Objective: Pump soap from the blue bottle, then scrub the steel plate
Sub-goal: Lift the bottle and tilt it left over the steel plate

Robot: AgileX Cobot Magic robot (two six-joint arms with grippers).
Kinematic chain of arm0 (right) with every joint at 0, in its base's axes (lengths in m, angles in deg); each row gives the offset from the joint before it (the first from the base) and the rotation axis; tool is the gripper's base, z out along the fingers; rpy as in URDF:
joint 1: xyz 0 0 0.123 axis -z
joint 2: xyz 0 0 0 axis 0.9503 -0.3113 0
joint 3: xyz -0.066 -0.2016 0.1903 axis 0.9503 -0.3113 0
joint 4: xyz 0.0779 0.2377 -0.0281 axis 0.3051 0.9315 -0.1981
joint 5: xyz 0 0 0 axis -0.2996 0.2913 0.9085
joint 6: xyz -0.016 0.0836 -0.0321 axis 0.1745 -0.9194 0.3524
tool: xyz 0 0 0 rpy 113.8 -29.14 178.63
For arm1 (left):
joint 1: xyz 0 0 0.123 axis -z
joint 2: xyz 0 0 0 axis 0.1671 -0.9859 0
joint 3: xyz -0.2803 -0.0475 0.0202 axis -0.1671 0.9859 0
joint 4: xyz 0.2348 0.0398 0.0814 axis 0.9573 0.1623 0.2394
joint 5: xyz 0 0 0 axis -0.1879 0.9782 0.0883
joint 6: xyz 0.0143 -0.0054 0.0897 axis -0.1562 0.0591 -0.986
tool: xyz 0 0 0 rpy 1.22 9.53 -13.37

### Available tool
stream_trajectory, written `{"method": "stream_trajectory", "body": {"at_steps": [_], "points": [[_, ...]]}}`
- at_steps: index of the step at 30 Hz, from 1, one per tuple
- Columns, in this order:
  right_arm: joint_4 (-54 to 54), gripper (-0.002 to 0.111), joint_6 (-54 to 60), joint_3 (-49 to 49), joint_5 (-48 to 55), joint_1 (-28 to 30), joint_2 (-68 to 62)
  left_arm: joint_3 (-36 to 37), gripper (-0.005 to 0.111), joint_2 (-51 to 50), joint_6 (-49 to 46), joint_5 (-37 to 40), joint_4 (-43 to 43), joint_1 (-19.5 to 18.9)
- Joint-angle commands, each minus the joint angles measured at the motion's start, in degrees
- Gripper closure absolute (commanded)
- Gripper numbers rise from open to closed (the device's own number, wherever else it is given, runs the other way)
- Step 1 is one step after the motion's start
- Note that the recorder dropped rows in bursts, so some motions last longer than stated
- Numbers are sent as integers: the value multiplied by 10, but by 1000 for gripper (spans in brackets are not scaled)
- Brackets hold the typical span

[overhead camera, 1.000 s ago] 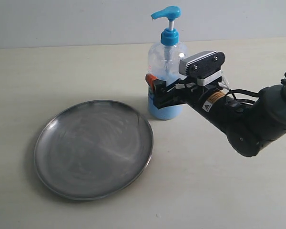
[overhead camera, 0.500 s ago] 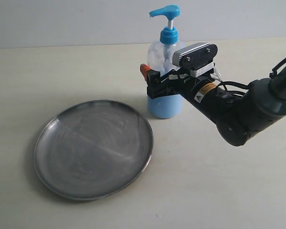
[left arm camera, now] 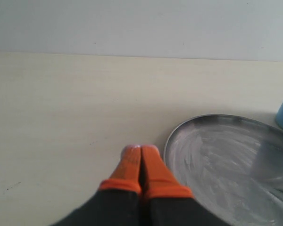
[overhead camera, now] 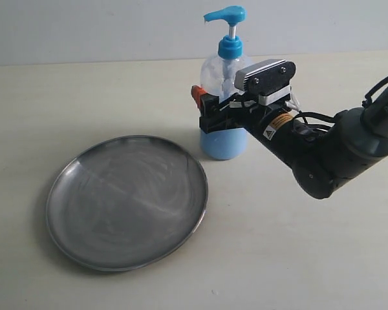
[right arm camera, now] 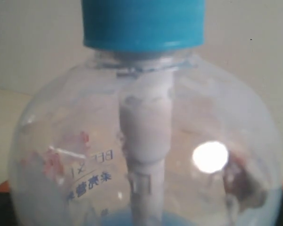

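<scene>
Where its orange-tipped fingers (overhead camera: pixel 196 95) reach past the plastic, the right gripper (overhead camera: pixel 208 111) stands spread wide astride the blue bottle (overhead camera: pixel 223 139) at about mid-height, one finger on each side. Whether the pads actually press on it I cannot tell. Seen from the right wrist view, the bottle's clear rounded shoulder fills the picture, with the white pump tube (right arm camera: pixel 144 136) running down inside, the blue collar (right arm camera: pixel 142 23) above and slivers of orange at both edges. The bottle stands upright on the pale table (overhead camera: pixel 297 258) with its pump head (overhead camera: pixel 226 14) raised and light blue soap (overhead camera: pixel 221 150) filling its lower part. The right arm (overhead camera: pixel 330 165) slants away toward the right edge of the exterior view. The left gripper (left arm camera: pixel 140 155) is clenched, its two orange fingertips pressed together with nothing between them, over the table just beside the rim of the steel plate (overhead camera: pixel 126 200). That plate lies flat near the bottle but apart from it, its face marked with pale swirled streaks.
</scene>
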State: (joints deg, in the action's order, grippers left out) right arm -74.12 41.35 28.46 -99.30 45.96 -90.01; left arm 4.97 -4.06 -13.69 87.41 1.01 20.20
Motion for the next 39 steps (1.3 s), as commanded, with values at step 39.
{"method": "stream_trajectory", "body": {"at_steps": [39], "points": [[-98, 108, 103, 53, 76, -1, 88, 2, 107, 3, 1, -4, 0, -1]]}}
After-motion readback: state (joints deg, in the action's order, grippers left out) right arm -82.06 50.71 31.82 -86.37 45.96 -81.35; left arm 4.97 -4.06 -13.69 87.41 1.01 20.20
